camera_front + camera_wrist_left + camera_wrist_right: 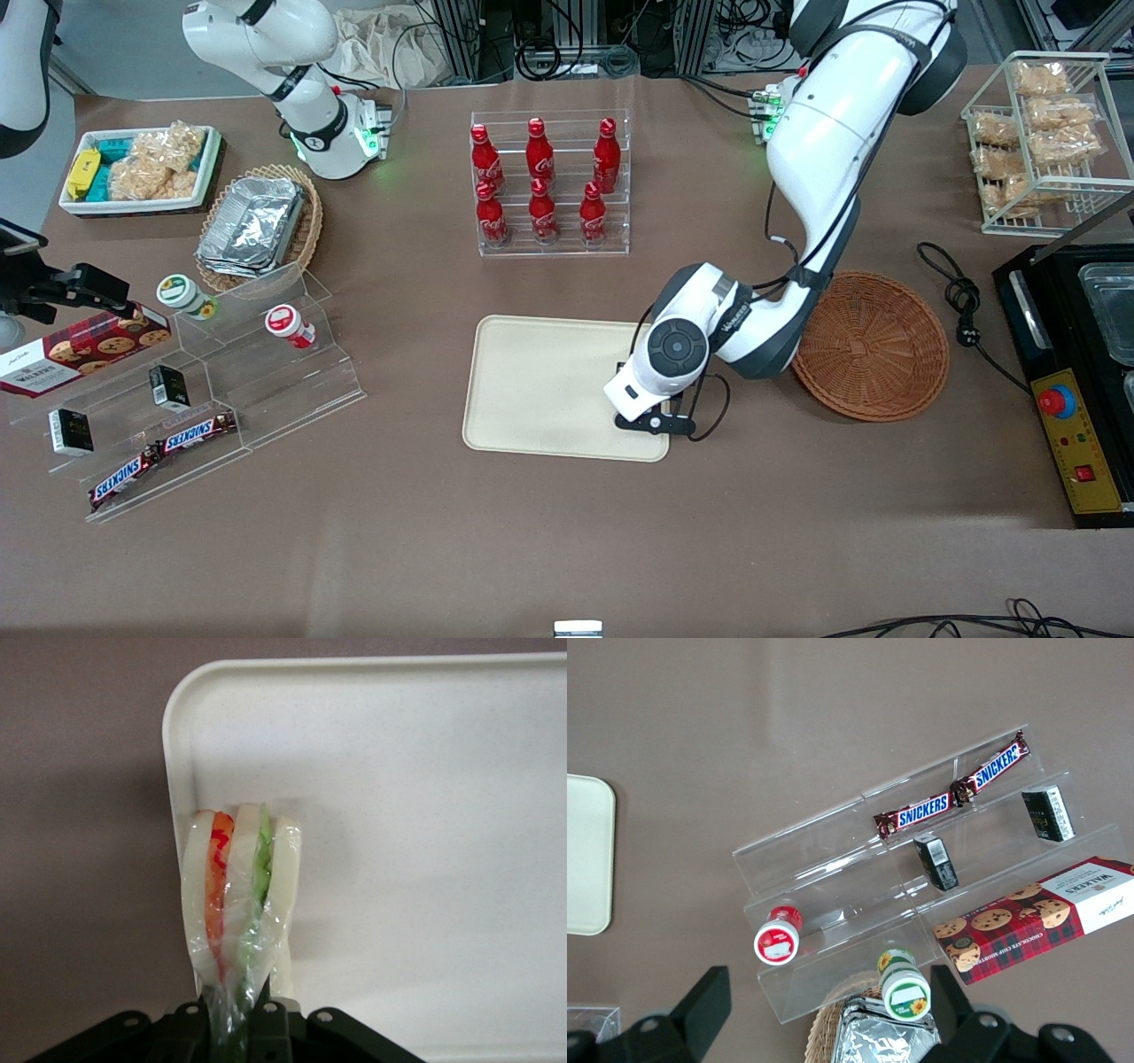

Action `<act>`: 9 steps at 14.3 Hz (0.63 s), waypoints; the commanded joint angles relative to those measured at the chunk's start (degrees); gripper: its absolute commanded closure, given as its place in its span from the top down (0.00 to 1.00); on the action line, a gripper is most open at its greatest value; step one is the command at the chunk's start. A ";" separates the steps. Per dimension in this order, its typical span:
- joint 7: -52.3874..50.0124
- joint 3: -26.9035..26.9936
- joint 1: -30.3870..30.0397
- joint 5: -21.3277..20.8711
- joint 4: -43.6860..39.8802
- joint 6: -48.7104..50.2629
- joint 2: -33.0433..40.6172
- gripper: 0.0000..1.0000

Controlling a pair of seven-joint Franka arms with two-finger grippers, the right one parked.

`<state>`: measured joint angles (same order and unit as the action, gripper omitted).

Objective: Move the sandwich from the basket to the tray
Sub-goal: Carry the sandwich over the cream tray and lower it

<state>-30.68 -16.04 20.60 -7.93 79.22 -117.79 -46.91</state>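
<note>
The sandwich (pixel 239 895), a clear-wrapped wedge of white bread with orange and green layers, sits over the tray (pixel 425 815) close to a rounded corner and rim. My left gripper (pixel 235 1010) is shut on the sandwich's wrapped end. In the front view the gripper (pixel 631 383) hangs over the cream tray (pixel 540 390) at its end nearest the basket, and the hand hides the sandwich. The reddish-brown wicker basket (pixel 873 346) lies beside the tray toward the working arm's end, with nothing in it.
An acrylic rack of red cola bottles (pixel 549 182) stands farther from the front camera than the tray. A clear stepped stand with snacks (pixel 190 390) is toward the parked arm's end. A black appliance (pixel 1076 372) and its cable (pixel 961 306) lie past the basket.
</note>
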 commanded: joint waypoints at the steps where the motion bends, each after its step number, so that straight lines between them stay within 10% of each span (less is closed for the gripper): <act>1: -0.88 0.49 0.75 -0.95 -2.23 0.45 -0.55 0.43; 3: -0.96 0.49 0.84 -1.04 -3.27 0.97 -0.64 0.93; 9: -3.25 0.49 0.40 -0.95 -7.75 9.48 0.23 0.99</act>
<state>-32.67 -16.01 20.60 -7.93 75.16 -113.39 -47.10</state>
